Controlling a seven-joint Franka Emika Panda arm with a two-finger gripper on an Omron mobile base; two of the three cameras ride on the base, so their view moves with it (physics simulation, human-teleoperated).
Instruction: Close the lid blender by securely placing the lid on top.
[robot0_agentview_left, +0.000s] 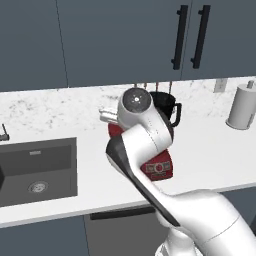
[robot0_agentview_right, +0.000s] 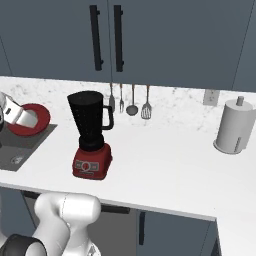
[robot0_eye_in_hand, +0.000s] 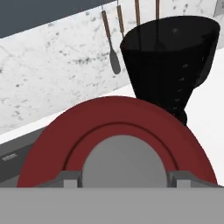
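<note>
The blender (robot0_agentview_right: 90, 131) stands on the white counter, a dark jar with a side handle on a red base, its top uncovered. In the left base view my arm hides most of the blender (robot0_agentview_left: 166, 107). The lid (robot0_eye_in_hand: 109, 118), a red disc with a grey knob, is held in the air by my gripper (robot0_eye_in_hand: 124, 179). Its two fingertips (robot0_eye_in_hand: 70, 178) press on either side of the knob. From the right base camera, the lid (robot0_agentview_right: 40, 118) hangs left of the jar, over the counter by the sink, with the gripper (robot0_agentview_right: 24, 116) on it. The jar (robot0_eye_in_hand: 170, 57) rises just beyond the lid.
A white paper-towel roll (robot0_agentview_right: 232, 127) stands at the counter's right. The sink (robot0_agentview_left: 37, 170) lies to the left. Several utensils (robot0_agentview_right: 132, 102) hang on the marble wall behind the blender. Dark cabinets (robot0_agentview_right: 107, 37) hang overhead.
</note>
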